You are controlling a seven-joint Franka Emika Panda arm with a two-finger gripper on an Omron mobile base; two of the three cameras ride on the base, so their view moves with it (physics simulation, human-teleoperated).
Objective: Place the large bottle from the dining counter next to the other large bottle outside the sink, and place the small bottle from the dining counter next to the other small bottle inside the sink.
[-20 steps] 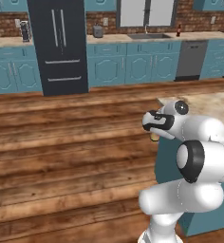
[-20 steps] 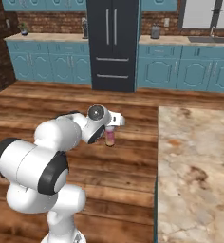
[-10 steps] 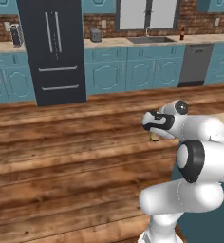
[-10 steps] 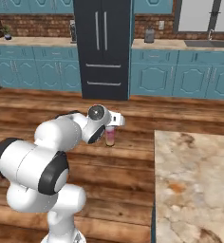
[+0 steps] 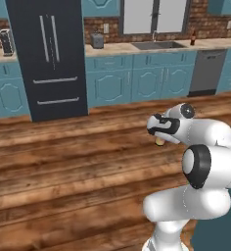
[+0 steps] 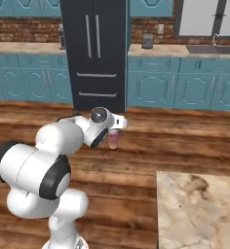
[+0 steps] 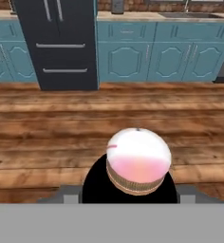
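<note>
The gripper (image 6: 115,127) is clamped on the pink-to-yellow large bottle (image 6: 113,140), carried upright above the wooden floor (image 5: 63,166); judged best kept vertical and steady while the base approaches the sink (image 5: 156,45).

I am counting one pink-yellow bottle (image 6: 113,140) sitting in the gripper (image 6: 118,127), and one dark bottle (image 5: 193,37) standing on the far counter by the one sink (image 5: 156,45). I am also seeing one black fridge (image 5: 50,59), one dishwasher (image 5: 208,72), one window (image 5: 153,15) with two panes, and one marbled counter (image 6: 200,209) corner. I am making out two small appliances on the far counter: one at the left (image 5: 6,42), one grey (image 5: 97,39).
</note>
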